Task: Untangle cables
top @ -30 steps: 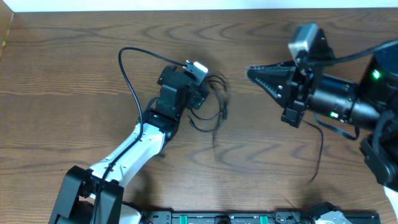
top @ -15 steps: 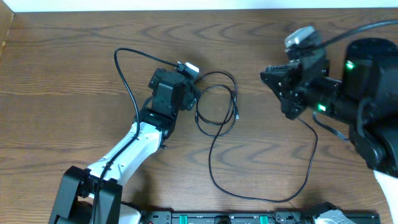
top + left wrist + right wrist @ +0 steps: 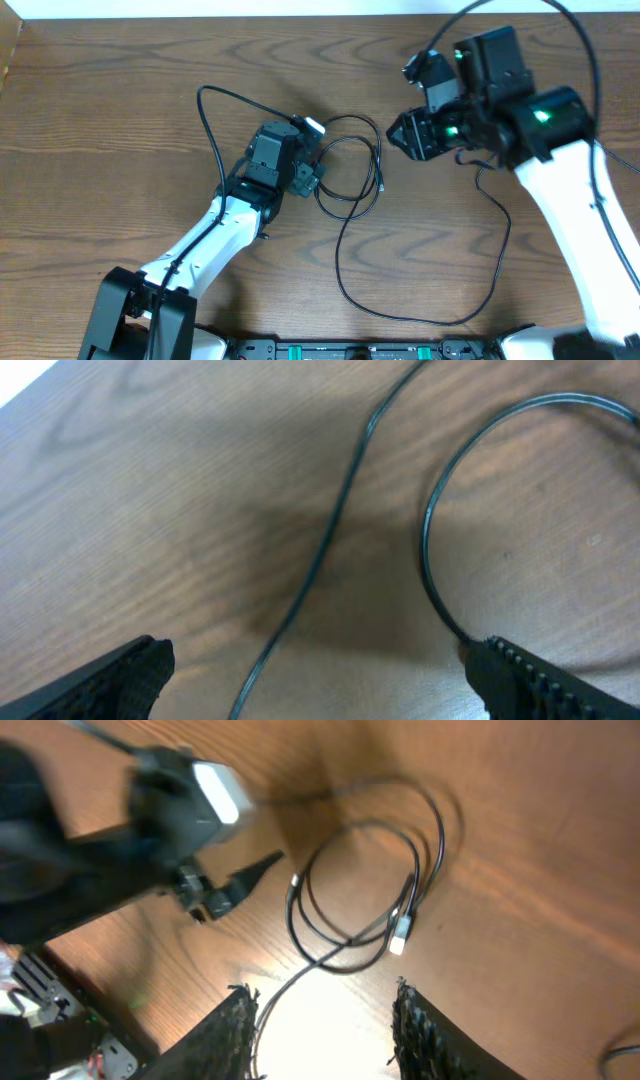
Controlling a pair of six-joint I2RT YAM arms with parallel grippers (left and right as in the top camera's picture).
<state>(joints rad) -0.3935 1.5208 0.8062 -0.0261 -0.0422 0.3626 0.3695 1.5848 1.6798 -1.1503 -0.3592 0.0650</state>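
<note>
Brown wood table [image 3: 120, 90] bears one black cable [image 3: 333, 525] in loose loops, its pale plug [image 3: 400, 932] seemingly free. Left gripper [image 3: 320, 665] spread wide, empty; right gripper [image 3: 325, 1030] parted, holding nothing.

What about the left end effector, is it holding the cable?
No, the left end effector is wide open, and the cable lies loose between its fingers.

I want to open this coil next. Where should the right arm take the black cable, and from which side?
Probably just behind the plug tip, the free end of the black cable, on the coil's edge nearest that arm. Come from above with the right gripper, fingers across the cord: it lies flat on the table.
</note>
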